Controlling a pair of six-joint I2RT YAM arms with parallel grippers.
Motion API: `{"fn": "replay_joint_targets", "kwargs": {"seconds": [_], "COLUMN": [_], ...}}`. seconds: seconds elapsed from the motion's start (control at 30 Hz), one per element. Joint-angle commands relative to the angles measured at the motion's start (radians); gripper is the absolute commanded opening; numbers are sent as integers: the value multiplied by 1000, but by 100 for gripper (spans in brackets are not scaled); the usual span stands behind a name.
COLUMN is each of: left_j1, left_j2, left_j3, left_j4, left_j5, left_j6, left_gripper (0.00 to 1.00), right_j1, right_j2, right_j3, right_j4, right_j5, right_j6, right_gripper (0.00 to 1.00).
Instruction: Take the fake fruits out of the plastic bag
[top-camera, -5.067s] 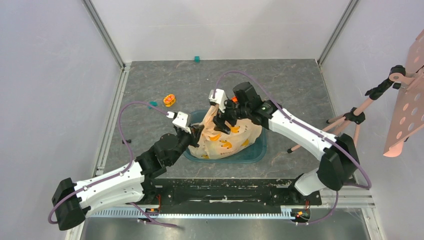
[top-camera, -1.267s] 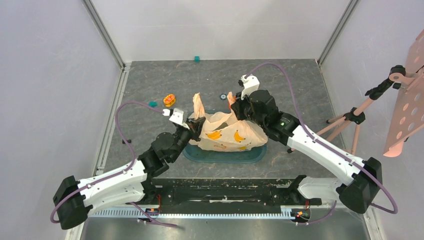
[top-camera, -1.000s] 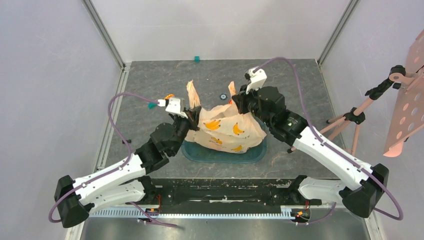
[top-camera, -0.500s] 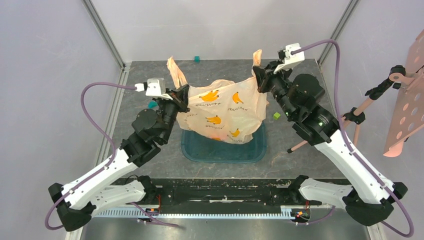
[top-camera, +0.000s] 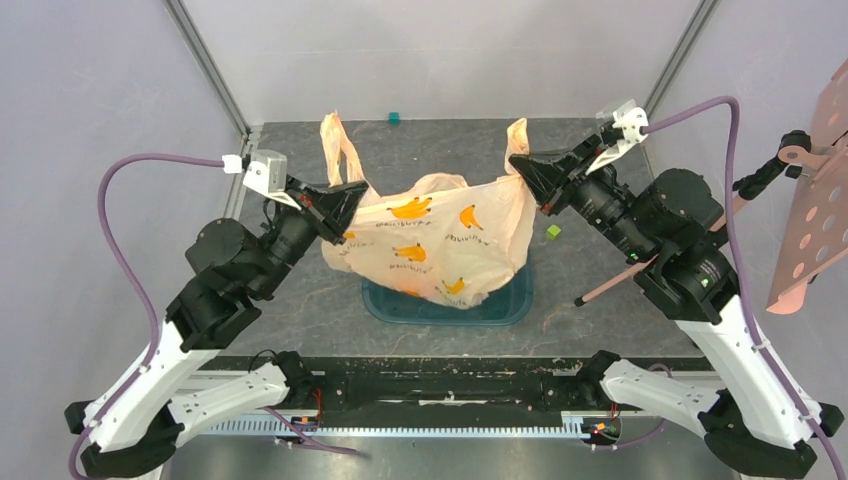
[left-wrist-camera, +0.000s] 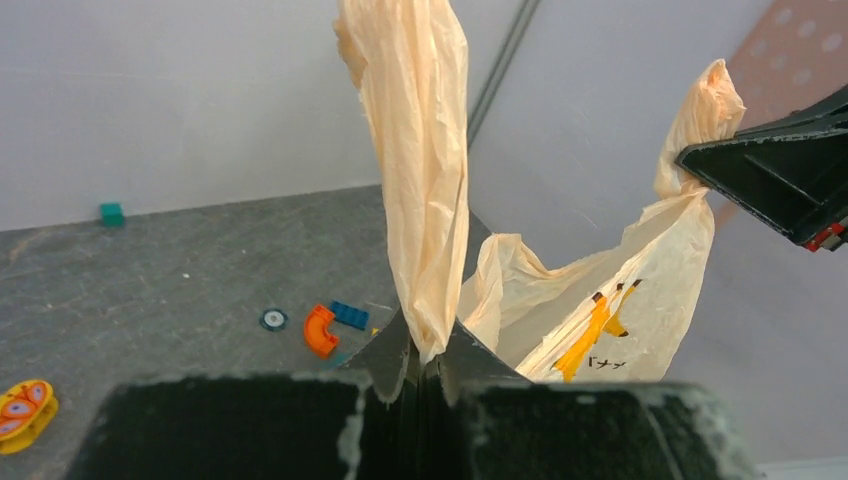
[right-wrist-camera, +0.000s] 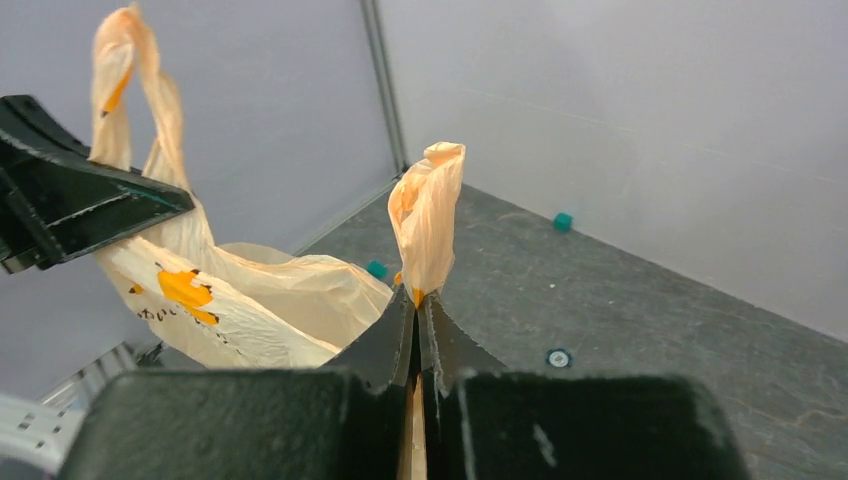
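The plastic bag (top-camera: 440, 245), pale peach with orange banana prints, hangs stretched between both grippers above the teal tub (top-camera: 510, 305). My left gripper (top-camera: 358, 190) is shut on the bag's left handle loop (left-wrist-camera: 415, 180), which stands up out of the jaws (left-wrist-camera: 428, 350). My right gripper (top-camera: 518, 163) is shut on the right handle loop (right-wrist-camera: 428, 215), pinched below its tip (right-wrist-camera: 416, 300). The bag's mouth sags open between the two handles. The fake fruits are hidden; none shows inside or outside the bag.
A small green block (top-camera: 552, 231) lies right of the bag and a teal block (top-camera: 394, 118) by the back wall. An orange curved piece (left-wrist-camera: 320, 330), a blue block (left-wrist-camera: 350, 315), a small disc (left-wrist-camera: 273, 319) and an orange-yellow ring toy (left-wrist-camera: 25, 410) lie on the floor. A tripod (top-camera: 700, 235) stands at the right.
Both arms have risen and spread apart, lifting the bag by its handles out of the tub and stretching it wider. The left grip stayed shut; the right has closed.
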Motion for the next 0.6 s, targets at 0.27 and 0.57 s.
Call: {"fn": "replay_joint_targets", "kwargs": {"seconds": [0.27, 0.57], "left_j1": [19, 20], "left_j2": [-49, -46], "left_j3": [133, -74], "left_j4": [-449, -482], "left_j5": [327, 312], "left_j6": [-214, -263], "left_gripper": [2, 2], "right_j1": [-24, -23], "right_j2": [-41, -28], "right_j3": [32, -181], "right_j4": [-177, -169], "right_j5": [-134, -93], "right_j6": [62, 62], "right_gripper": [0, 0]}}
